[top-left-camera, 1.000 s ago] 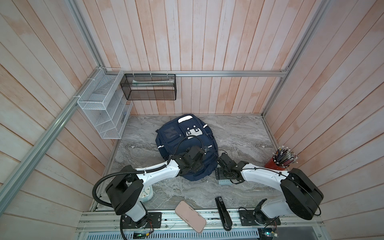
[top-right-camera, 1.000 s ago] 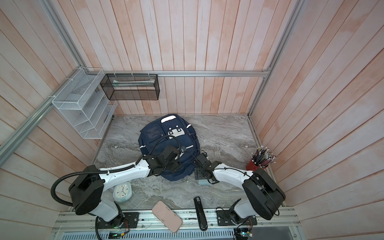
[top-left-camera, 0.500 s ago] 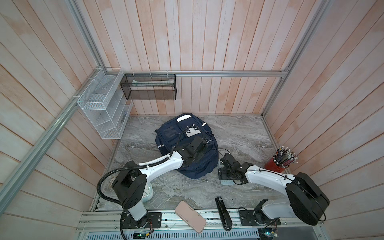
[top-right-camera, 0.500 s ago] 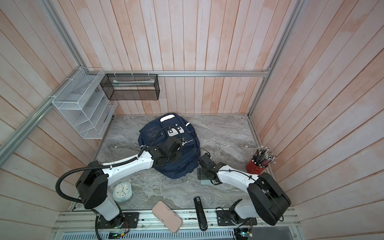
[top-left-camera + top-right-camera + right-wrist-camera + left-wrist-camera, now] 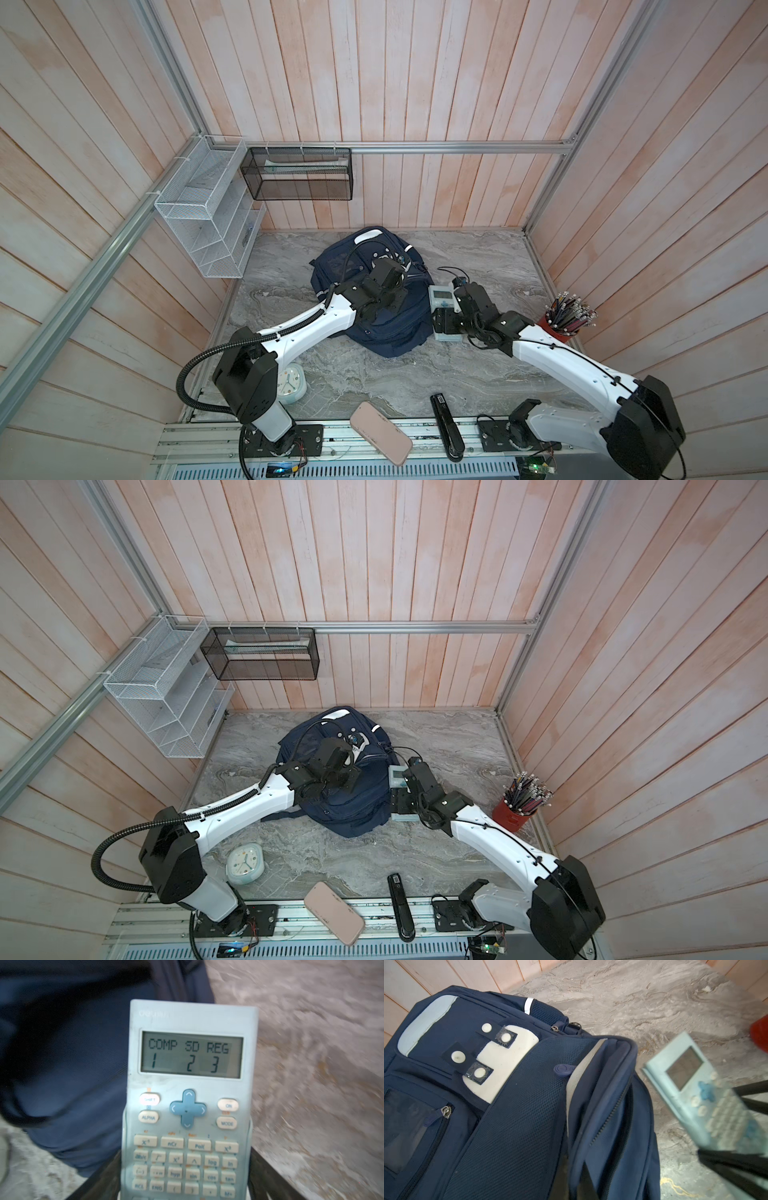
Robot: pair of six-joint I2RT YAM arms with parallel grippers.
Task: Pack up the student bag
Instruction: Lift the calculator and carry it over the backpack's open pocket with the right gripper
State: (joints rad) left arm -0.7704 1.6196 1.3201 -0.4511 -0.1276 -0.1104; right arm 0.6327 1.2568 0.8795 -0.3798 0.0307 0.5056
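The navy student bag point(image 5: 395, 336) point(image 5: 349, 812) lies in the middle of the marble table, its white studded patch point(image 5: 508, 1059) facing up. My left gripper point(image 5: 576, 1186) point(image 5: 397, 270) is over the bag's top and shut on a fold of fabric beside an open zip point(image 5: 608, 1118). A light-blue calculator point(image 5: 441, 296) point(image 5: 397, 776) point(image 5: 695, 1088) point(image 5: 191, 1084), its screen lit, is held just right of the bag. My right gripper point(image 5: 187, 1178) point(image 5: 446, 316) is shut on its key end, one finger along each long side.
A red cup of pencils point(image 5: 567, 328) stands at the right edge. A pale clock point(image 5: 291, 384), a pink case point(image 5: 380, 432) and a black stapler point(image 5: 444, 428) lie near the front edge. A white wire rack point(image 5: 203, 216) and a black mesh basket point(image 5: 299, 174) hang on the walls.
My left gripper closed on the bag's fabric and moved toward the bag's far end, pulling the fold up. My right gripper carried the calculator slightly farther back, beside the bag.
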